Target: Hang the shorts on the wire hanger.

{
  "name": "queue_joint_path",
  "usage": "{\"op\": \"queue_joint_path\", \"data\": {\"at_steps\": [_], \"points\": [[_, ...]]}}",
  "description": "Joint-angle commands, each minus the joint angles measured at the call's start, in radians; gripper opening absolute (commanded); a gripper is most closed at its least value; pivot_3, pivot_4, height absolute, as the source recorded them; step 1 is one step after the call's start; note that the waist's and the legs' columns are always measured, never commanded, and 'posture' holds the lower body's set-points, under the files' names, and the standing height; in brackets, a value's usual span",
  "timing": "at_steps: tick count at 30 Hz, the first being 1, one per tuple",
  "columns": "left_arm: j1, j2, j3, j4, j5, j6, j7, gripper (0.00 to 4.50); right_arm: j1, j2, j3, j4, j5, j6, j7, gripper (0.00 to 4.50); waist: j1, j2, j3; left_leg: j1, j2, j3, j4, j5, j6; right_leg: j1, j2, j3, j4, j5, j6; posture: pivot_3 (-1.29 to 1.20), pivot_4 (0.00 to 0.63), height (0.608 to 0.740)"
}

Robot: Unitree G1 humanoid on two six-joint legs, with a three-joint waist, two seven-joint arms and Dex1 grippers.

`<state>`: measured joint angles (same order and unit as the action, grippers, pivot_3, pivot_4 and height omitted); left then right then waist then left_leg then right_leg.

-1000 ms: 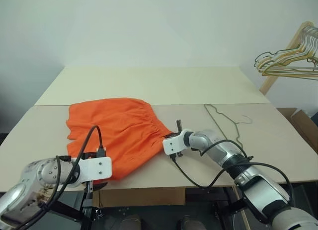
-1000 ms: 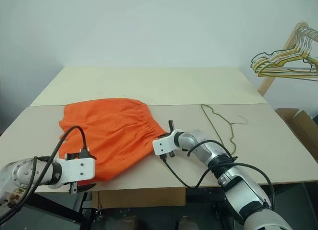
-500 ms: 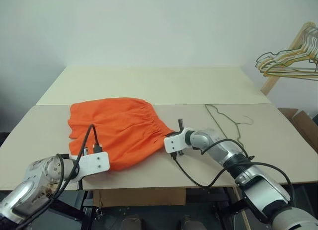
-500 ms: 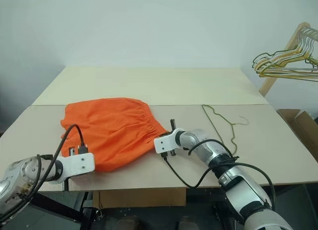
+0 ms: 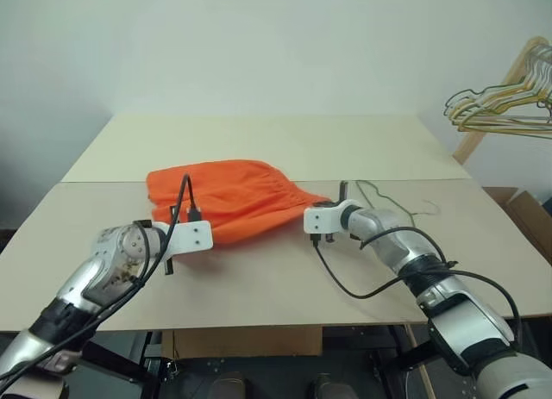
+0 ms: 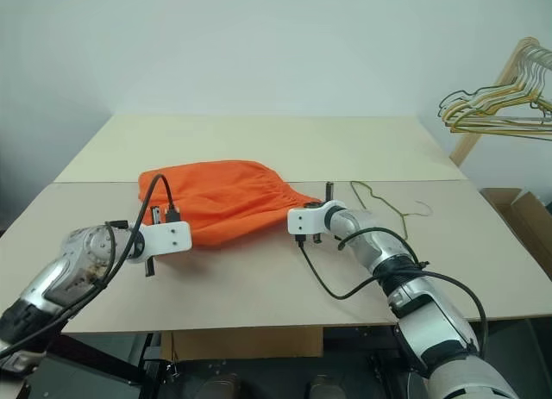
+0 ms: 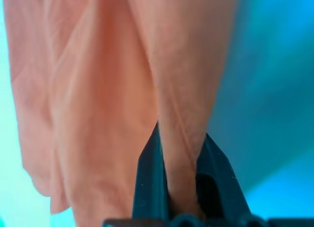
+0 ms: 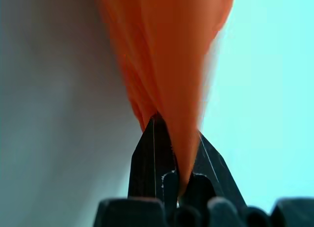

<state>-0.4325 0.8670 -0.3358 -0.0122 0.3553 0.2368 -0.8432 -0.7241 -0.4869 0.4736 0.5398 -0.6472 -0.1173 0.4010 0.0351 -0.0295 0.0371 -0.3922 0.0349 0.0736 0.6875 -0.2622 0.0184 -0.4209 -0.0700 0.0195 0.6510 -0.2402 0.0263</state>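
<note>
L gripper is clamped on a fold of the shorts. In the left wrist view the orange cloth runs up from between the two black fingers, pinched thin there and fanning out above. R gripper is likewise clenched on the shorts, w/ a narrow tongue of fabric drawn down between its fingers.

From the head views, the L gripper grips the near-left edge of the garment and the R gripper grips the waistband end on the robot's right. The shorts lie bunched between them on the tan table, toward its middle, w/ the gathered waistband facing the R arm.

Just beyond the R gripper lies the wire hanger, flat on the table, hook toward the robot's right, apart from the shorts. A bunch of other hangers hangs on a wooden rack at far right, well apart.

Handling, as a judgement: the fabric looks thin, light and very limp. It'll sag and fold wherever it's unsupported, so no stiffness to rely on. Prob. a bit slippery on thin wire, esp. if draped unevenly. Not fragile. Best hold looks like the elasticated waistband, thicker and grippier than the leg hems, taken at two spread points to keep the cloth open. The hanger looks stiff but light, so it may skid when nudged.
</note>
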Motion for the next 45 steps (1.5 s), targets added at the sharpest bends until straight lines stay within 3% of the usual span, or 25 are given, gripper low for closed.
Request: {"op": "queue_joint_path", "data": {"at_steps": [1, 7, 12, 17, 25, 31, 34, 39, 45], "points": [[-0.055, -0.01, 0.007, 0.091, 0.038, -0.064, 0.033, 0.03, 0.055, -0.049, -0.071, -0.125, -0.012, 0.106, -0.008, 0.0, -0.005, 0.0, 0.0, 0.0, 0.0, 0.0, 0.0, 0.0, 0.0, 0.0, 0.0, 0.0, -0.001, 0.0, 0.0, 0.03, 0.0, 0.74], [-0.029, 0.015, 0.035, 0.061, -0.02, -0.12, -0.041, 0.03, 0.249, -0.1, -0.107, -0.42, -0.011, 0.205, 0.068, 0.0, -0.033, 0.0, 0.0, -0.002, 0.0, -0.001, 0.0, 0.0, 0.001, -0.001, 0.0, 0.0, -0.002, 0.0, 0.001, 0.01, 0.0, 0.74], [0.156, 0.187, 0.128, -0.126, -0.143, -0.189, -0.193, 0.03, 0.399, -0.138, -0.13, -0.617, -0.008, 0.239, 0.119, 0.0, -0.064, 0.0, 0.0, -0.002, 0.001, -0.003, 0.0, -0.001, 0.001, -0.001, 0.001, 0.0, -0.001, 0.0, 0.001, 0.02, 0.0, 0.74], [0.392, 0.333, 0.27, -0.268, -0.246, -0.215, -0.268, 0.03, 0.515, -0.203, -0.152, -0.745, 0.07, 0.178, 0.194, 0.0, -0.054, 0.0, 0.0, 0.002, 0.001, -0.003, 0.0, -0.001, 0.001, 0.001, -0.001, 0.0, -0.001, 0.0, 0.001, 0.04, 0.0, 0.74], [0.595, 0.349, 0.373, -0.416, -0.279, -0.14, -0.268, 0.03, 0.597, -0.312, -0.171, -0.804, 0.172, 0.072, 0.267, 0.0, -0.029, -0.001, -0.001, 0.005, 0.001, 0.0, 0.0, -0.001, 0.002, 0.005, -0.002, -0.001, -0.002, -0.001, 0.002, 0.07, 0.0, 0.74], [0.627, 0.328, 0.363, -0.446, -0.255, -0.117, -0.243, 0.03, 0.621, -0.337, -0.186, -0.804, 0.195, 0.069, 0.282, 0.0, -0.023, -0.001, -0.001, 0.005, 0.001, 0.0, 0.0, -0.001, 0.002, 0.006, -0.001, -0.001, -0.002, -0.001, 0.001, 0.06, 0.0, 0.74], [0.625, 0.323, 0.367, -0.453, -0.275, -0.1, -0.246, 0.65, 0.646, -0.362, -0.2, -0.835, 0.26, 0.059, 0.334, 0.75, -0.019, -0.001, -0.001, 0.005, 0.001, 0.0, 0.0, -0.001, 0.002, 0.006, -0.001, -0.001, -0.002, -0.001, 0.001, 0.06, 0.0, 0.74], [0.667, 0.335, 0.475, -0.433, -0.39, -0.186, -0.335, 2.24, 0.733, -0.429, -0.292, -0.931, 0.49, 0.093, 0.493, 2.49, -0.021, -0.002, -0.001, 0.006, 0.001, 0.0, 0.0, -0.001, 0.002, 0.007, -0.001, -0.001, -0.004, -0.001, 0.002, 0.06, 0.0, 0.74], [0.61, 0.267, 0.636, -0.376, -0.627, -0.191, -0.4, 4.13, 0.8, -0.457, -0.511, -0.961, 0.764, 0.268, 0.582, 4.49, -0.022, -0.002, -0.001, 0.015, 0.003, 0.0, 0.0, -0.001, 0.002, 0.017, -0.002, -0.003, -0.005, -0.004, 0.005, 0.07, 0.0, 0.74]]}}
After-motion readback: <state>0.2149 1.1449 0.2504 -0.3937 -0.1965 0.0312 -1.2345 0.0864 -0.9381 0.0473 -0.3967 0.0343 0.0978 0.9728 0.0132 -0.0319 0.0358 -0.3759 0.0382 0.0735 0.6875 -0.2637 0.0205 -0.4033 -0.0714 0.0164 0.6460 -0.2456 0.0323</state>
